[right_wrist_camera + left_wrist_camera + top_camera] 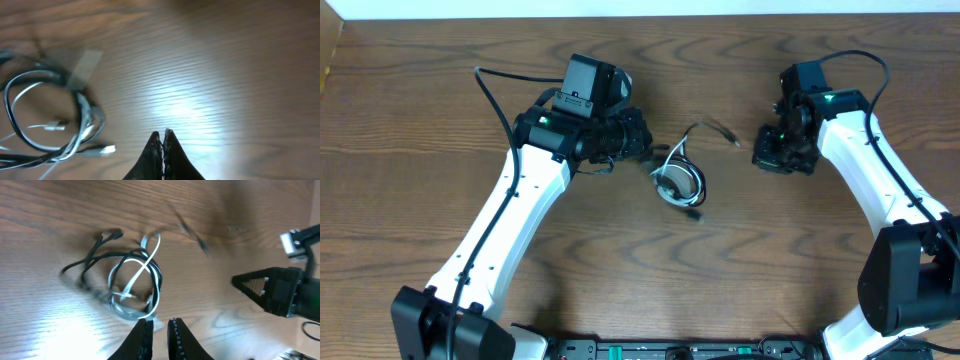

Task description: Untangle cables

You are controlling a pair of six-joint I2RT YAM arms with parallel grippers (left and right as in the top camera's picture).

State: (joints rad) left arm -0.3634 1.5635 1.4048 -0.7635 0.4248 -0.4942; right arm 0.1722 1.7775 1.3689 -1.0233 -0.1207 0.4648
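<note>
The black and white cables (678, 180) lie tangled together in a small coil on the wooden table between the two arms. One black end (725, 130) trails off to the upper right. In the left wrist view the white cable (150, 262) loops through the black cable (95, 255). My left gripper (159, 322) hovers just short of the coil, its fingers a narrow gap apart with nothing between them. The left gripper (642, 142) sits left of the tangle. My right gripper (162, 134) is shut and empty, with the coil (50, 120) to its left. It (765, 150) stands right of the cables.
The wooden table (640, 280) stretches out around the tangle. The right arm's black gripper (245, 282) shows at the right of the left wrist view. Thick black robot cables run along both arms. The table's back edge lies at the top of the overhead view.
</note>
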